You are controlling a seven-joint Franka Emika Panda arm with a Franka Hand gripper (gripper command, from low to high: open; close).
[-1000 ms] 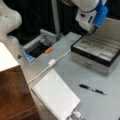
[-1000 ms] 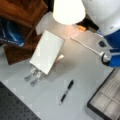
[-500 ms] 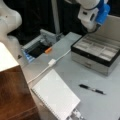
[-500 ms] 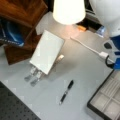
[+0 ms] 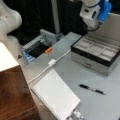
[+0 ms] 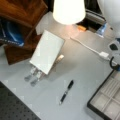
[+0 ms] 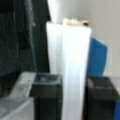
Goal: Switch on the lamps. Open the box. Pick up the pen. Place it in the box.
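The lamp's cream shade (image 6: 68,10) glows at a front view's top and shows at the left edge in a front view (image 5: 6,58). The box (image 5: 93,58) stands open, its beige-lined lid (image 5: 112,27) upright and its pale grey tray (image 6: 108,100) bare. On the table between box and notebook lies the black pen (image 5: 91,89), also visible in a front view (image 6: 66,92). The arm's white and blue hand (image 5: 91,13) hangs high over the box's back edge. In the wrist view my gripper (image 7: 73,81) is nearly shut, its black fingers (image 7: 46,97) closed on the edge of the box's lid.
A white spiral notebook (image 5: 56,96) leans on a clip stand (image 6: 33,75) near the table's front. A white cable with a switch (image 5: 51,62) crosses the table. A wooden cabinet (image 5: 13,95) stands at the left, beside another white robot arm (image 5: 8,18).
The arm's hand has shifted only slightly above the open box. Pen, notebook and lamp have not moved, but the box's lid has tilted with the hand.
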